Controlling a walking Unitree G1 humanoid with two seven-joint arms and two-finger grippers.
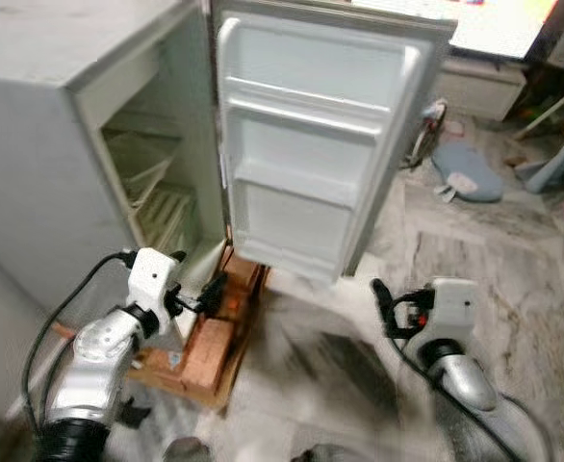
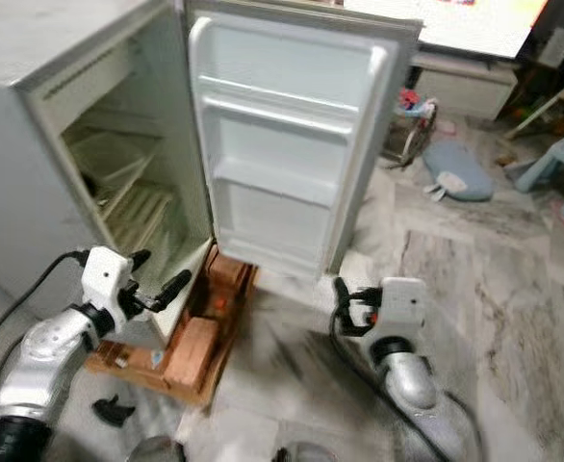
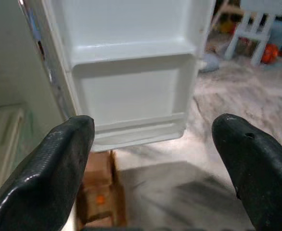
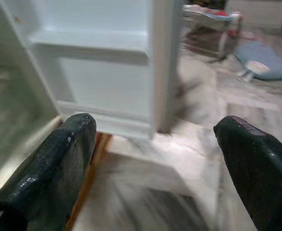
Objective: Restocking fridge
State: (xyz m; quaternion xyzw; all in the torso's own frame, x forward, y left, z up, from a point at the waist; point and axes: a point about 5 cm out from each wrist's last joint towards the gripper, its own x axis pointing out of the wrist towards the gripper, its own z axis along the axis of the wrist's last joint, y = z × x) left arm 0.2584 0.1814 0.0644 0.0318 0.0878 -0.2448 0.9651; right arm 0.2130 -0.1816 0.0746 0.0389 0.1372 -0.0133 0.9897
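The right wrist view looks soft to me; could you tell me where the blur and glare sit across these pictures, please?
Right wrist view: the marble floor and white fridge door are smeared, and the open right gripper reads sharper. Left wrist view: the door shelves are a little soft, the open left gripper near and sharper. Left eye view: the floor between the arms is streaked, and the bright screen at the top is blown out.

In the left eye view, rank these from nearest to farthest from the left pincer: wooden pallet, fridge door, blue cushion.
1. Wooden pallet: right under the left pincer, beneath the fridge.
2. Fridge door: swung open, just beyond and above the pincer.
3. Blue cushion: on the floor far off to the right, past the door.
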